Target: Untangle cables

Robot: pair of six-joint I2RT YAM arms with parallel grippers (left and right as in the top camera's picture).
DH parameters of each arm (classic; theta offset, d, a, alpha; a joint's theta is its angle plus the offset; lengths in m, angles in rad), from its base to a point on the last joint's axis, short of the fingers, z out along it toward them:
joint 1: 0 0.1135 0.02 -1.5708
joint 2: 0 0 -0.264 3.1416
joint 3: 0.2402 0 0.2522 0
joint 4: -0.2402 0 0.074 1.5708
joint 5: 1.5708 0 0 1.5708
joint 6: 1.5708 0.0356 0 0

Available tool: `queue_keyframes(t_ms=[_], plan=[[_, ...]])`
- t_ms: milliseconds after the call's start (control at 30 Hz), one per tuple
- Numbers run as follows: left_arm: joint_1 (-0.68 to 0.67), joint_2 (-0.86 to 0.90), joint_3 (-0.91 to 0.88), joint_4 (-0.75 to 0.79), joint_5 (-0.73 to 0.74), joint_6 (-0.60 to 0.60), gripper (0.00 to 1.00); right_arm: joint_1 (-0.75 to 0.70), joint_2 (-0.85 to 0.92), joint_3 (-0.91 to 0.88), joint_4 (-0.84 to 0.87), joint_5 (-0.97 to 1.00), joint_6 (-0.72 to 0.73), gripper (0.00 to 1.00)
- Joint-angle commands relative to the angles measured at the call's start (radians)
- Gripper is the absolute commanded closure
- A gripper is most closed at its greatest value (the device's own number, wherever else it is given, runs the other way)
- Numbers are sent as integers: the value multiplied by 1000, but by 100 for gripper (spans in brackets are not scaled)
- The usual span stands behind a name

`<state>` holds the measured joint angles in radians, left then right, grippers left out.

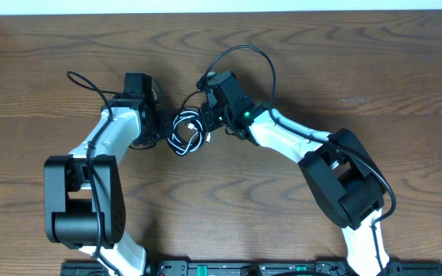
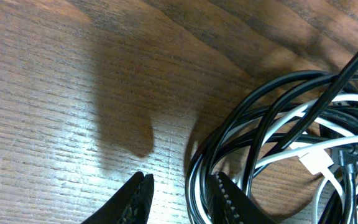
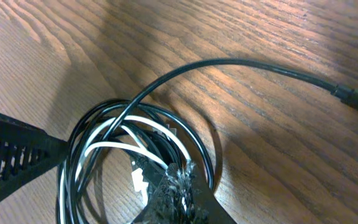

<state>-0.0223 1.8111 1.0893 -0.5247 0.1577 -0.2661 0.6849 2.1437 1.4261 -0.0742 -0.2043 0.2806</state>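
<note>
Ribbed black fingers, two, lowest in left wrist view: toothed pads, tapering to blunt tips.

Left gripper: stands apart, with bare wood showing between one tip and the cord loops. Straddles several black strands lying close against the other pad. No clamp visible.

Right gripper: stands pressed together, tips down on the coil at a crossing of black and white strands. Cannot tell whether pinching any of them.

Cables: count two. Lie as one tangled coil near table centre, between the two grippers.
- Black cord: one, thin, round, glossy. Makes several nested loops around the outside of the coil.
- White cord: one, thin, smooth. Threads through the inside of the black loops. Carries one small rectangular white plug, lying within the coil.

Black strand, one: leaves the coil, arcs over bare wood, ends in a thicker moulded piece at right edge of right wrist view.

Lattice bar, one, black, openwork: enters from left edge of right wrist view, tip touching the outer black loop. A finger of the left gripper.

Arms: count two, left arm and right arm. White shells, black joints.

Table: brown wood grain, matte.
</note>
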Motion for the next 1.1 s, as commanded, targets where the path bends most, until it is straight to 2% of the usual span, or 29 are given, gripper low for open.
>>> queue_keyframes(t_ms=[0, 67, 167, 300, 467, 533, 667, 767, 867, 967, 1067], plan=[[-3, 13, 8, -2, -10, -24, 67, 8, -15, 18, -10, 14, -9, 97], [-3, 15, 8, -2, -9, -25, 68, 8, -15, 18, -30, 14, -9, 91], [-3, 24, 7, -2, -10, -43, 76, 2, -17, 18, -42, -71, -8, 76], [-3, 51, 7, 3, -9, -84, 81, -10, -18, 20, -45, -182, -8, 70], [-3, 61, 7, 13, 53, -91, 81, -7, -18, 19, -101, -166, -5, 70], [-3, 61, 7, 13, 76, -92, 86, -3, -18, 19, -121, -135, -5, 70], [-3, 61, 7, 14, 130, -91, 87, 1, -18, 19, -143, -84, -5, 71], [-3, 61, 7, 22, 207, -91, 87, 1, -18, 19, -142, -72, -24, 71], [-3, 61, 7, 29, 221, -91, 87, -1, -18, 19, -142, -14, -36, 71], [-3, 61, 7, 39, 249, -86, 87, -10, -18, 19, -96, -11, -73, 78], [-3, 61, 7, 50, 314, -57, 87, -14, -18, 19, -50, -11, -126, 77]])
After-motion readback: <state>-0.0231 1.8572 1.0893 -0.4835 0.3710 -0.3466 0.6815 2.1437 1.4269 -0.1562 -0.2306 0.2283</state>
